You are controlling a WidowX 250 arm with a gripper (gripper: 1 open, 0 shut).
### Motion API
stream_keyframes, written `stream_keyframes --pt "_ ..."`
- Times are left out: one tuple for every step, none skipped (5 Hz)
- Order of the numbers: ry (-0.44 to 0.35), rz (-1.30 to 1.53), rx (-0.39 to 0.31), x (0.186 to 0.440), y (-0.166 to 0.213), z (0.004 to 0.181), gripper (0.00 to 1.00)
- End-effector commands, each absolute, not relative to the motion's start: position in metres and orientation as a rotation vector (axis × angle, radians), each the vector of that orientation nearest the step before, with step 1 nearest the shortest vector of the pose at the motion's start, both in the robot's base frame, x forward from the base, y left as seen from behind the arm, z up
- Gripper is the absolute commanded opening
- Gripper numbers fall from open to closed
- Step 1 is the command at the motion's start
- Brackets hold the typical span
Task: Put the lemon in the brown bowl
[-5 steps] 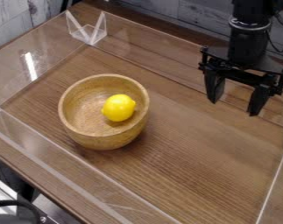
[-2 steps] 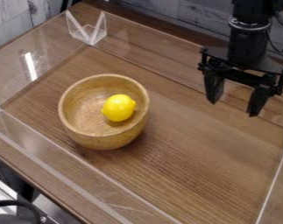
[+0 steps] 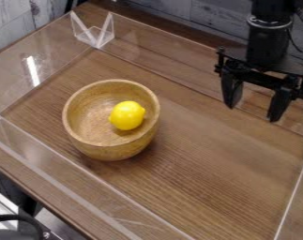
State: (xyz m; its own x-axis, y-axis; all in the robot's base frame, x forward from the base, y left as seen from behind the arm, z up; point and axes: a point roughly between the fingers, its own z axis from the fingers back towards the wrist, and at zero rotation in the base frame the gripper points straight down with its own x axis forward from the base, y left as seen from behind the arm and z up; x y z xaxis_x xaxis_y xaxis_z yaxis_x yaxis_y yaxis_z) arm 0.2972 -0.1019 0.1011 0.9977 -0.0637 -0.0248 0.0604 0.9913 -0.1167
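Since we have only the one camera view, we read everything from it: our hand (image 3: 259, 100) hangs above the right edge of the wooden surface (image 3: 204, 178), pointing down, its two dark fingers (image 3: 230, 93) spread wide with nothing between them. The lemon (image 3: 128, 115) sits inside the brown bowl (image 3: 79, 131), resting on the bowl's floor toward its right wall, and the bowl stands nearer the left edge, well apart from our hand. We judge the task done, so the main risk is our own: a low sweep leftward could clip the bowl's rim and tip the lemon out. Clear acrylic walls (image 3: 41, 56) fence the surface, and our hand is close to the right one, so we would lift before travelling. Open wood lies between bowl and hand.
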Motion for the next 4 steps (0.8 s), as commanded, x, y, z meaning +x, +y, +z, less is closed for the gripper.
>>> stream_keyframes --pt "-0.044 -0.053 -0.131 0.3045 -0.1013 0.125 1.0" --pt "-0.036 -0.047 -0.125 0.3029 -0.1003 0.1245 1.0" --pt "-0.032 -0.043 -0.121 0.302 -0.0992 0.124 1.0" --pt "-0.027 -0.038 -0.12 0.3013 -0.0987 0.1229 1.0"
